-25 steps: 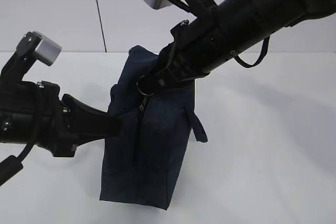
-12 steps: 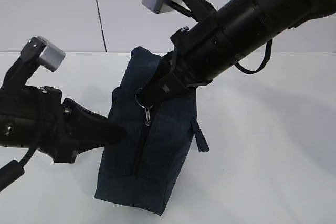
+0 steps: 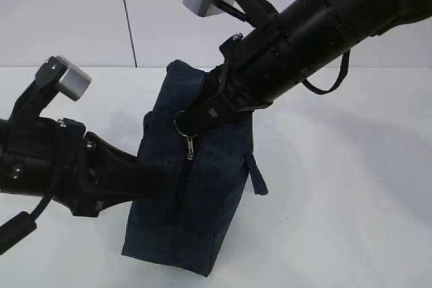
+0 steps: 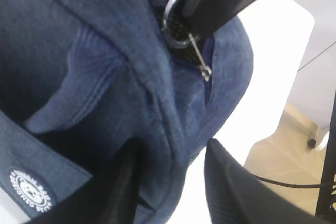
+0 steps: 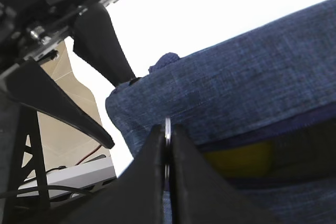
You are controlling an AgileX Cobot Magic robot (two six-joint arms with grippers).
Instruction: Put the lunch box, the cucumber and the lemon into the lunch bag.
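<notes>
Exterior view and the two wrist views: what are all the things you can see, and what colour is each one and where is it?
lunch bag: one, dark navy, standing tilted on the table.
ring pull: one, silver metal, on the bag's zipper, pinched by the right gripper.
strap handle: one, navy, on the bag's right side.
yellow thing: one, inside the bag's opening; probably the lemon.
table: one, white, under the bag.
left gripper: black, jaws apart around a fold of the bag.
right gripper: black, closed on the ring.

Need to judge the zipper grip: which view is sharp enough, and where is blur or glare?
Right wrist view: lunch bag weave crisp, background blown white. Left wrist view: ring pull readable, near fingers blurred. Exterior view: even light, soft shadows.
</notes>
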